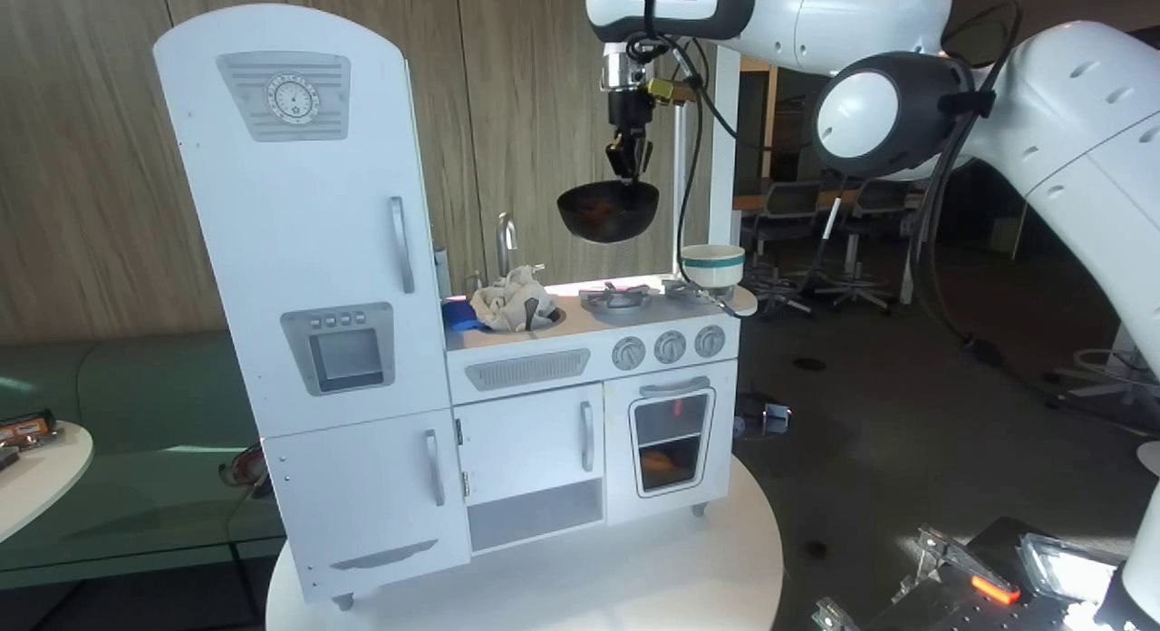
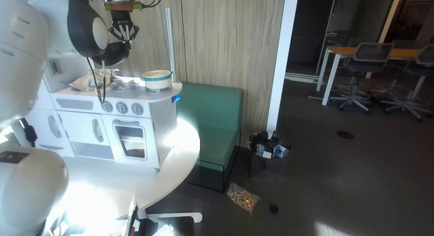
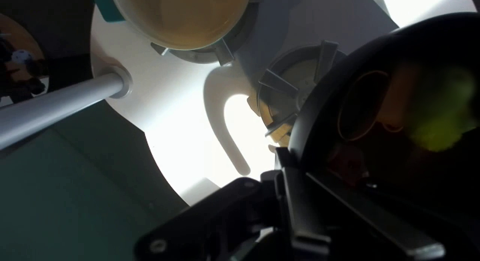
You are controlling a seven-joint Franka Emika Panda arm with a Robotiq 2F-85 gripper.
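Note:
My gripper (image 1: 632, 176) is shut on the rim of a black bowl (image 1: 609, 216) and holds it in the air above the toy kitchen's counter. In an exterior view the gripper (image 2: 127, 42) and bowl (image 2: 117, 55) are partly behind the arm. In the wrist view the fingers (image 3: 300, 163) pinch the near wall of the bowl (image 3: 309, 122). Dark, blurred red, orange and yellow-green shapes show inside it. Below are a grey stove burner (image 3: 279, 83) and a cream pot with a teal band (image 1: 712, 266), which stands on the burner beside it. The pot (image 2: 157, 80) looks empty in the wrist view.
The white toy kitchen (image 1: 526, 445) stands on a round white table (image 1: 634, 581). Its tall fridge part (image 1: 299, 205) rises beside the sink. A light cloth (image 1: 514, 301) lies in the sink by the faucet (image 1: 505, 241). A metal pole (image 2: 170, 42) rises behind the pot.

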